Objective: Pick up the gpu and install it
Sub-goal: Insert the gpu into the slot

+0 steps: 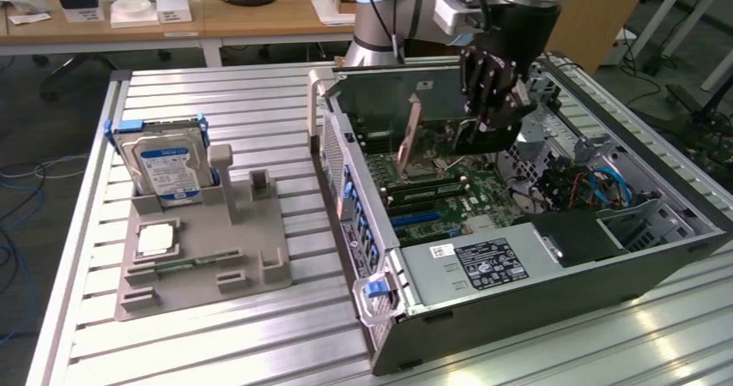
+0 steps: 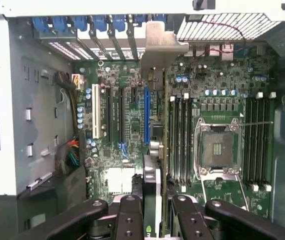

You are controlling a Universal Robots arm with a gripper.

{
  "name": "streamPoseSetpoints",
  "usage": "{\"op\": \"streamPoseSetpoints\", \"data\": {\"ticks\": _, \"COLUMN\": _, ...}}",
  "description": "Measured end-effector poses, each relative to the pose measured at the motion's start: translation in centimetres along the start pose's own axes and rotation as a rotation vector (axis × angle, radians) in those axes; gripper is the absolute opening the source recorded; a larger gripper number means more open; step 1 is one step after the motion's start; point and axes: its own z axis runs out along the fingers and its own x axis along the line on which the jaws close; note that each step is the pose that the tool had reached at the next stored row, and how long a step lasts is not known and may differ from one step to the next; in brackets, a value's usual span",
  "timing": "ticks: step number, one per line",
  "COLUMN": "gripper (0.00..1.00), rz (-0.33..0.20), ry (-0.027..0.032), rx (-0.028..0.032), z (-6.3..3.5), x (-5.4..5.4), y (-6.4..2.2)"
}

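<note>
Exterior view: the computer case (image 1: 550, 257) lies open on the table (image 1: 206, 334), toward the table edge at the exterior view's right; the tool (image 1: 493, 124) reaches down into it above the green main board (image 1: 458, 197); the gpu (image 1: 407, 133) hangs from the tool on edge, its bracket end toward the back wall of the case, and it looks clear of the board. Near the opposite table edge a grey holder (image 1: 206, 249) carries a hard drive (image 1: 166, 167) standing upright.

Wrist view: the tool (image 2: 155, 217) is clenched on the gpu (image 2: 152, 175), with a finger (image 2: 130, 215) against each flat face; the card shows edge-on, running from the fingers to its metal bracket (image 2: 160, 47), which sits near the row of blue latches (image 2: 92, 22); it runs beside the blue slot (image 2: 146, 112); whether it is exactly over that slot I cannot tell.

Handling, as a judgement: the gpu should be light, thin and stiff, but fragile; it will not bend to fit, so any tilt could jam it or strain the slot; the flat faces near the top edge are the place to hold, away from the fan and the contact edge, with a firm, square grip and no squeezing of small parts.
</note>
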Motion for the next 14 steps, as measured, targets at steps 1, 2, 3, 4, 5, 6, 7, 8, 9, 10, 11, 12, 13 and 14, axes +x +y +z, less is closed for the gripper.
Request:
{"op": "streamPoseSetpoints", "data": {"ticks": 1, "gripper": 0.27, "rz": 0.0, "ry": 0.0001, "rx": 0.0, "z": 0.19, "x": 0.0, "y": 0.0}}
{"op": "streamPoseSetpoints", "data": {"ticks": 2, "gripper": 0.27, "rz": -0.001, "ry": 0.0, "rx": 0.0, "z": 0.37, "x": 0.0, "y": 0.01}}
{"op": "streamPoseSetpoints", "data": {"ticks": 3, "gripper": 0.27, "rz": -0.003, "ry": 0.0001, "rx": 0.0, "z": 0.55, "x": 0.0, "y": 0.01}}
{"op": "streamPoseSetpoints", "data": {"ticks": 4, "gripper": 0.27, "rz": -0.005, "ry": 0.0, "rx": 0.0001, "z": 0.73, "x": 0.0, "y": 0.01}}
{"op": "streamPoseSetpoints", "data": {"ticks": 5, "gripper": 0.27, "rz": -0.007, "ry": 0.0001, "rx": 0.0, "z": 0.9, "x": 0.0, "y": 0.01}}
{"op": "streamPoseSetpoints", "data": {"ticks": 6, "gripper": 0.27, "rz": -0.01, "ry": 0.0001, "rx": -0.0006, "z": 1.08, "x": 0.0, "y": 0.02}}
{"op": "streamPoseSetpoints", "data": {"ticks": 7, "gripper": 0.27, "rz": -0.013, "ry": 0.0002, "rx": -0.0018, "z": 1.26, "x": 0.0, "y": 0.0}}
{"op": "streamPoseSetpoints", "data": {"ticks": 8, "gripper": 0.27, "rz": -0.015, "ry": 0.0001, "rx": -0.0033, "z": 1.46, "x": 0.0, "y": -0.04}}
{"op": "streamPoseSetpoints", "data": {"ticks": 9, "gripper": 0.27, "rz": -0.016, "ry": -0.0001, "rx": -0.0049, "z": 1.65, "x": 0.0, "y": -0.06}}
{"op": "streamPoseSetpoints", "data": {"ticks": 10, "gripper": 0.27, "rz": -0.017, "ry": 0.0001, "rx": -0.0067, "z": 1.83, "x": 0.2, "y": -0.07}}
{"op": "streamPoseSetpoints", "data": {"ticks": 11, "gripper": 0.27, "rz": -0.018, "ry": 0.0, "rx": -0.0086, "z": 2.02, "x": 0.3, "y": -0.07}}
{"op": "streamPoseSetpoints", "data": {"ticks": 12, "gripper": 0.27, "rz": -0.02, "ry": -0.0001, "rx": -0.0094, "z": 2.18, "x": 0.3, "y": -0.06}}
{"op": "streamPoseSetpoints", "data": {"ticks": 13, "gripper": 0.27, "rz": -0.025, "ry": -0.0009, "rx": -0.0095, "z": 2.33, "x": 0.4, "y": 0.01}}
{"op": "streamPoseSetpoints", "data": {"ticks": 14, "gripper": 0.27, "rz": -0.03, "ry": -0.0022, "rx": -0.0093, "z": 2.5, "x": 0.4, "y": 0.06}}
